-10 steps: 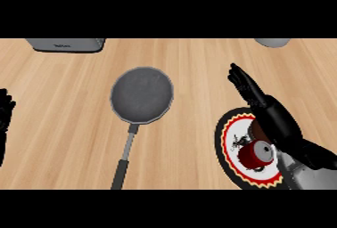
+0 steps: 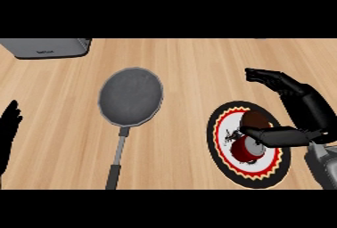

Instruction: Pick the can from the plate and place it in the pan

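- Right hand (image 2: 304, 116), black, grey forearm: has moved back to the right since half a second ago. Fingers arch open above the far rim; thumb now reaches across the can. Nothing is gripped yet.
- Small red cylindrical can (image 2: 248, 149): standing upright on the plate, just under the thumb, not lifted.
- Round plate with black rim and red-and-yellow zigzag border (image 2: 222, 153): right of centre on the counter.
- Judgement: the hand is drawing back to the right, not yet closing round the can.
- Dark grey round frying pan with long black handle (image 2: 131, 96): left of the plate, well apart, nothing in it.
- Left hand (image 2: 9, 129): open, resting at the left edge, fingers up.
- Grey box-shaped appliance (image 2: 47, 47): far left corner, clear of the route.
- Light wooden counter (image 2: 191, 67): nothing stands between plate and pan.
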Available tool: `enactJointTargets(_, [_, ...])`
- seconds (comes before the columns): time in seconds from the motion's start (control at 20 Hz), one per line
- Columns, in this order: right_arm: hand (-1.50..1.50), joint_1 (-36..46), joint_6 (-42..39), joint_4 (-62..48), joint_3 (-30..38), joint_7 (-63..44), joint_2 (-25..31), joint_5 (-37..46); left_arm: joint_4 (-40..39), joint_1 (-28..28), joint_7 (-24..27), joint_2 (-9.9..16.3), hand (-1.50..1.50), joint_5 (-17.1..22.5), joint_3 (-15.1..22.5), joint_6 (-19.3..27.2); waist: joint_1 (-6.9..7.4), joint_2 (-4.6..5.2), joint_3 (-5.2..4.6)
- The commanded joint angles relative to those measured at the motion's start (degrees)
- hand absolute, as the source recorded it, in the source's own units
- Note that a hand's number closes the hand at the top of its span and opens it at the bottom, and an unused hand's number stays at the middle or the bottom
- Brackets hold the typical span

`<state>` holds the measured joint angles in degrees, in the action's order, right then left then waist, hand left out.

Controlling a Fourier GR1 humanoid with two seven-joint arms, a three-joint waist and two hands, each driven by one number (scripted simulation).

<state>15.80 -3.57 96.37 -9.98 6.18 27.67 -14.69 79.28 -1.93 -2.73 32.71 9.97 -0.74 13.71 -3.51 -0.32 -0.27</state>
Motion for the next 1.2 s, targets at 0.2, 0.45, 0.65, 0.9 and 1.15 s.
enactJointTargets(0.2, [-1.50,-17.3,-0.7,-4.6,11.4,15.5,-5.5,-8.4,-3.8,4.7,-7.5,-1.3,0.00,-1.3,2.6,-1.8,2.30,0.34,0.33])
enactJointTargets(0.45, [-1.50,-17.2,-4.4,1.9,11.1,11.3,0.7,-2.8,-3.5,7.8,-10.4,-4.0,0.00,-4.0,3.4,-0.3,3.00,0.29,0.27])
enactJointTargets(0.65, [-1.50,-18.3,-5.9,9.4,15.4,0.6,11.7,-2.3,-4.2,6.1,-8.6,-2.9,0.00,-2.9,2.6,-2.7,2.80,0.15,0.17])
enactJointTargets(0.9, [-1.50,-15.4,-9.3,14.1,12.6,-10.2,22.6,5.9,-4.1,7.7,-10.0,-3.8,0.00,-3.8,3.2,-1.5,3.37,0.26,0.06])
enactJointTargets(1.15, [-1.50,-11.2,-12.4,20.6,5.6,-25.1,28.1,10.9,-5.5,9.3,-10.5,-3.4,0.00,-3.6,2.6,-2.8,4.36,0.44,0.02])
